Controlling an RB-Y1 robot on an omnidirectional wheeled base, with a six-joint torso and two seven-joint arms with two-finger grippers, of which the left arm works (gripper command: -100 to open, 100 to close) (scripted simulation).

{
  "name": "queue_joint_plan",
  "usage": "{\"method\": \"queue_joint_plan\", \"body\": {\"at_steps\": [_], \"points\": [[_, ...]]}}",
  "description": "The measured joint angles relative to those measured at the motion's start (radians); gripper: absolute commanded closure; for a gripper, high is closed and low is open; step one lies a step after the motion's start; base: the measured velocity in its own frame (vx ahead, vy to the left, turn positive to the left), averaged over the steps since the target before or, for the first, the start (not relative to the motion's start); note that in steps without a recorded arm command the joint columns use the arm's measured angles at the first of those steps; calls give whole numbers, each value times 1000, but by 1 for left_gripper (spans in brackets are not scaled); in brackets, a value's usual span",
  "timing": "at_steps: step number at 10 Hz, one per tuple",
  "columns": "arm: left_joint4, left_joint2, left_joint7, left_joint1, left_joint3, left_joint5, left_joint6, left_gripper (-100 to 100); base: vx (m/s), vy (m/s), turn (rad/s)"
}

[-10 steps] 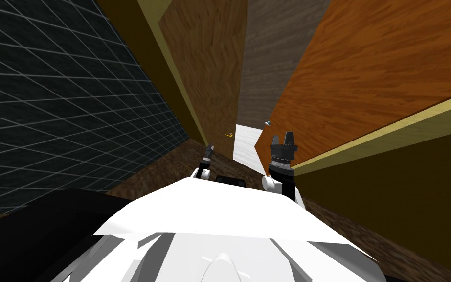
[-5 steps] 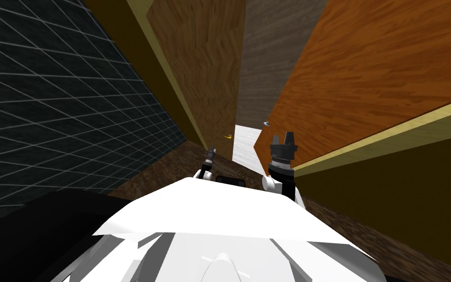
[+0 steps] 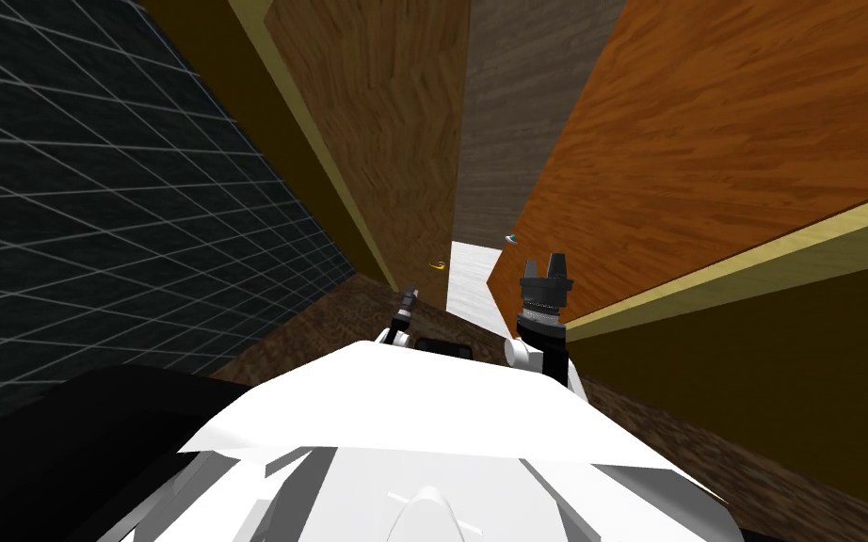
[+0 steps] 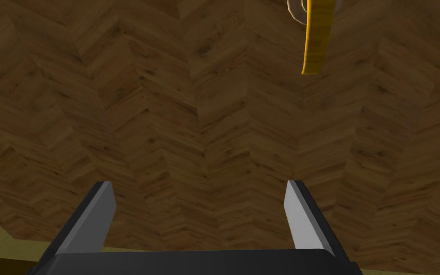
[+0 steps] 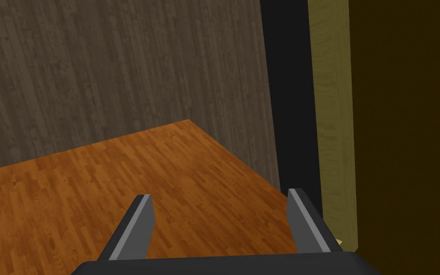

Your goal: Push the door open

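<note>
1. Brown herringbone door (image 3: 394, 141) ahead on the left, directly in front of the left end effector (image 4: 200, 184) and close to it; touching or not, cannot tell.
2. Yellow handle (image 4: 315, 38) on that door, beyond the fingertips and off to one side.
3. Left fingers spread wide, holding nothing.
4. Right end effector (image 5: 220, 193) likewise spread and empty, over an orange wood panel (image 5: 119, 191), beside a yellowish frame (image 5: 331, 119).

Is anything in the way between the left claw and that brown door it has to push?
Nothing visible. The left gripper, fingers open, faces bare panel of the brown door; the yellow handle sits beyond its fingertips, off to one side.
</note>
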Motion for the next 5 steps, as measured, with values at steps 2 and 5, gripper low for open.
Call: {"method": "queue_joint_plan", "body": {"at_steps": [2,5], "points": [[46,-9,-1,-7,-14,-1,-12,-100,92,43,-69],[112,-14,5,-23,-29,2,-27,-100,88,34,-60]]}}
